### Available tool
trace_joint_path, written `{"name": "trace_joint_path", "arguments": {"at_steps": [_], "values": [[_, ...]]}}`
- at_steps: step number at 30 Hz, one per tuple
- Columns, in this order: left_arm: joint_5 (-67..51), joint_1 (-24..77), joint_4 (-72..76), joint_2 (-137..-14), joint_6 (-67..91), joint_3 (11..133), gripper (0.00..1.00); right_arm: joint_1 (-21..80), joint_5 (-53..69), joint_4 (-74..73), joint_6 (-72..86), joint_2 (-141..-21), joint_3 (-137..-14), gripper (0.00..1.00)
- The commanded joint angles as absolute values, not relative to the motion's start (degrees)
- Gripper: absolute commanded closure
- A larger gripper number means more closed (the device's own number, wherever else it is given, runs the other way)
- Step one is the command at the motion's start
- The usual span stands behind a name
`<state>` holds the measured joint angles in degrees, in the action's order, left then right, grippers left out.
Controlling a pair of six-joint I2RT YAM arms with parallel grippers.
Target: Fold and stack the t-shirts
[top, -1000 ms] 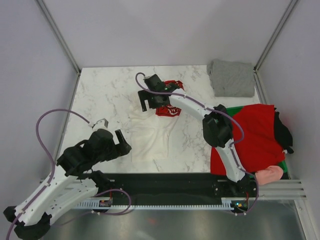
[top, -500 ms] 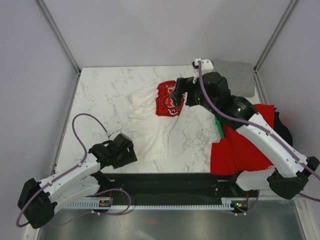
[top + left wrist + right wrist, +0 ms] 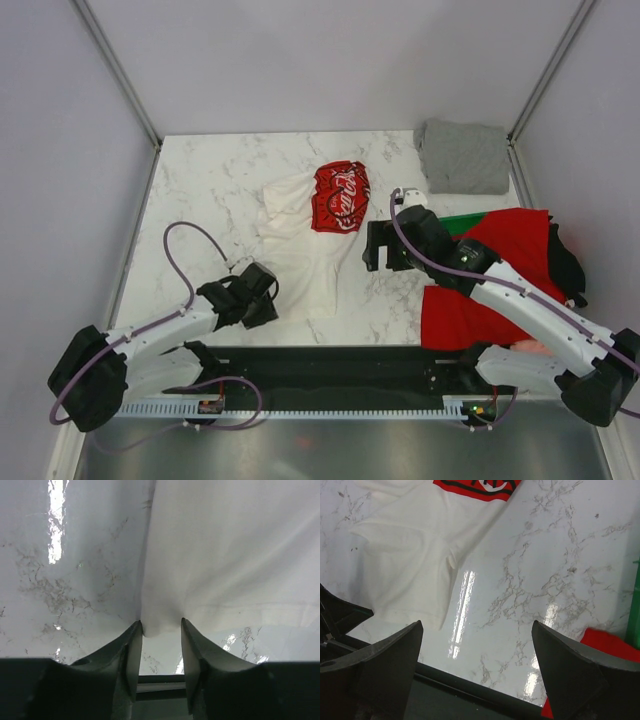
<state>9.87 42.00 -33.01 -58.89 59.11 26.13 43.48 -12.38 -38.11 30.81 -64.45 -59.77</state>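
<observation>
The left gripper [image 3: 161, 625] has its jaws drawn partway together around the near-left hem corner of the white t-shirt [image 3: 225, 555]. Both fingertips [image 3: 134, 630] touch the cloth that fills the gap, but it cannot be told whether they pinch it firmly. The corner lies flat on the marble table [image 3: 75, 580]. In the overhead view this gripper [image 3: 266, 288] sits low at the shirt's near-left edge.

The right gripper [image 3: 477, 625] has its jaws spread wide with nothing between them, and it hangs above bare marble just beside the shirt's right edge [image 3: 410, 545].

The white t-shirt [image 3: 300, 240] lies spread mid-table, its red panel [image 3: 340, 197] with white script at the far end. The grey folded square [image 3: 462, 157] rests in the far right corner, well apart from it. To the right, the red t-shirt [image 3: 505, 265] drapes over the green crate [image 3: 460, 220], and the black t-shirt [image 3: 565, 262] lies at its right edge.
</observation>
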Motion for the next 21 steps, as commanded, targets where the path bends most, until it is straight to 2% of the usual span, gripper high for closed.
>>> {"name": "trace_joint_path", "arguments": {"at_steps": [1, 2, 5, 9, 16, 21], "values": [[9.0, 42.5, -27.6, -61.8, 60.5, 26.8, 0.58, 43.5, -13.3, -35.9, 33.3, -61.5, -57.6, 0.02], [8.9, 42.5, -26.8, -62.4, 60.0, 27.3, 0.72, 43.5, -13.2, -35.9, 33.5, -61.3, -57.0, 0.02], [9.1, 42.5, -26.4, -65.7, 58.0, 31.2, 0.98, 43.5, -12.3, -35.3, 34.9, -60.4, -54.3, 0.02], [10.2, 42.5, -30.0, -68.6, 52.5, 44.4, 0.98, 43.7, -9.9, -33.3, 36.8, -59.2, -48.6, 0.02], [13.5, 42.5, -42.8, -79.5, 41.5, 94.2, 0.98, 47.1, -9.1, -30.1, 41.0, -58.2, -43.5, 0.02], [10.2, 42.5, -44.7, -90.1, 37.1, 118.0, 0.98, 51.9, -9.8, -25.1, 42.1, -59.4, -44.8, 0.02]]}}
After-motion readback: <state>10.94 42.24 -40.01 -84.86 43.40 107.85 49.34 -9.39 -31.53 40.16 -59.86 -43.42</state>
